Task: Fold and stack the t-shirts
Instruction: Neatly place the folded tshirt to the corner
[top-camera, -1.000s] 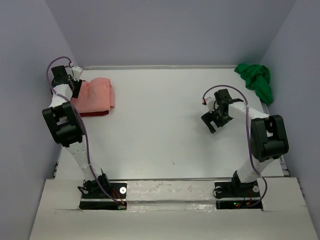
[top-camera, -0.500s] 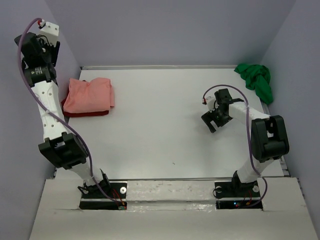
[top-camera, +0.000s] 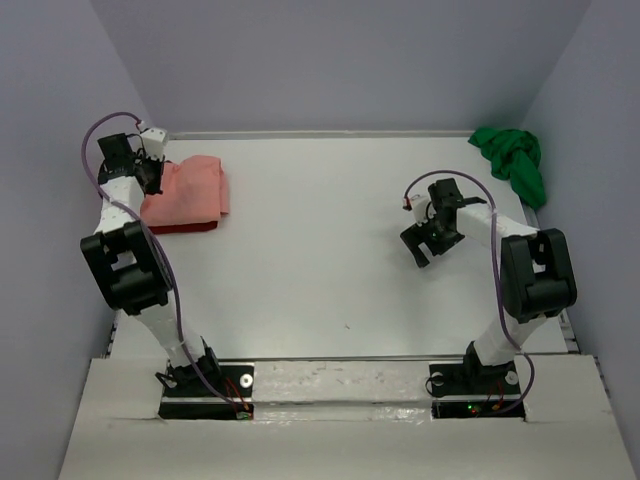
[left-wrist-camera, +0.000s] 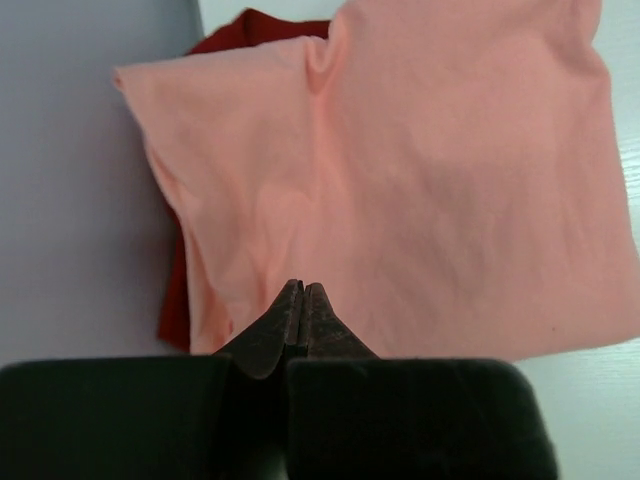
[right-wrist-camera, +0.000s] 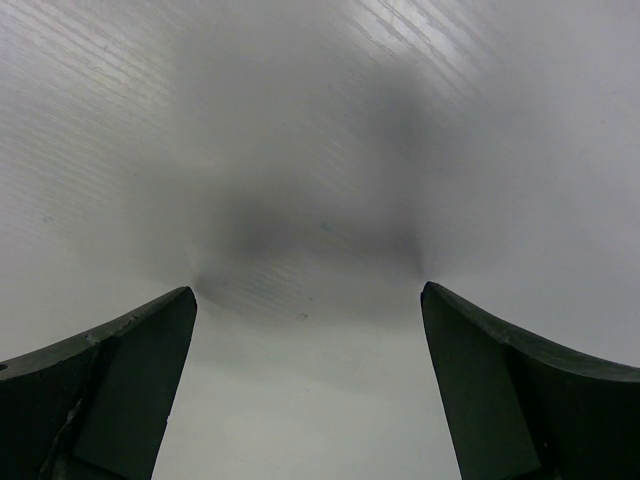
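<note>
Salmon-pink t-shirt (left-wrist-camera: 420, 170) lies just beyond the closed left gripper (left-wrist-camera: 302, 300).

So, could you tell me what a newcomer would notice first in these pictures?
A folded salmon-pink shirt lies on a dark red shirt at the far left, the shut left gripper over its edge. A crumpled green shirt sits in the far right corner, and the right gripper hangs open over the table.
</note>
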